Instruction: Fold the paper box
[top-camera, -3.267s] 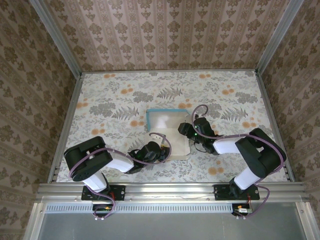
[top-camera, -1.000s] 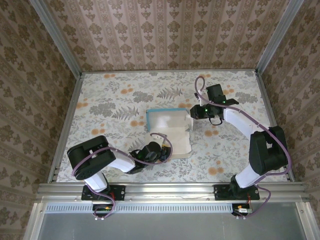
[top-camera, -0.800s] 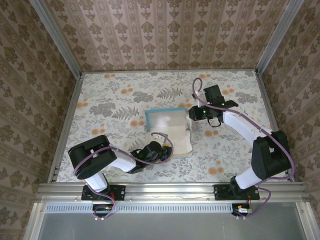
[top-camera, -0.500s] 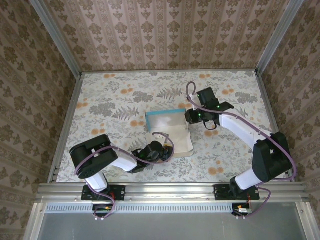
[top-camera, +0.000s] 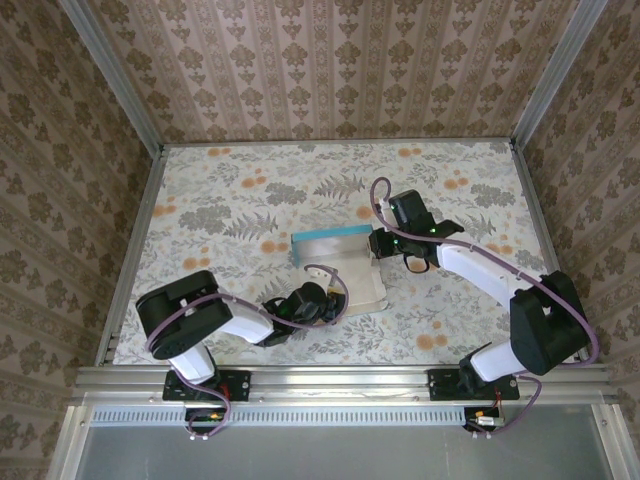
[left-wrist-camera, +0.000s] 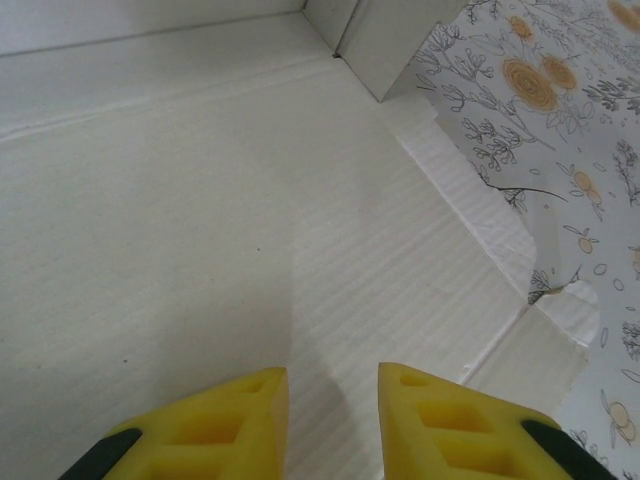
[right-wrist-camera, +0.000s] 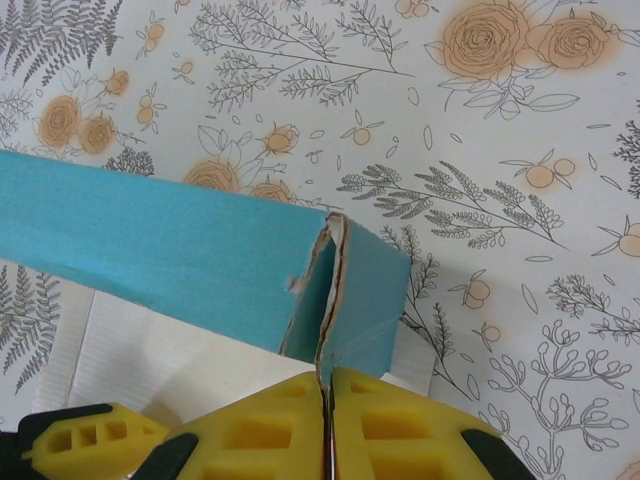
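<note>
Turquoise paper box (top-camera: 345, 272) at centre of top view, far wall upright. Right gripper (right-wrist-camera: 326, 395) pinches its corner flaps; left gripper (left-wrist-camera: 333, 398) jaws spread over white inside.

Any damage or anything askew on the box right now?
Yes. On the paper box, the corner seam pinched by the right gripper is frayed, with a small nick. In the left wrist view, a white tab edge also looks torn.

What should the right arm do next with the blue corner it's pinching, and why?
Probably ease the pinched corner inward to close the seam. The right gripper is shut on the paper box where two turquoise walls meet, the seam gapes, and the left gripper rests open over its white inside.
</note>
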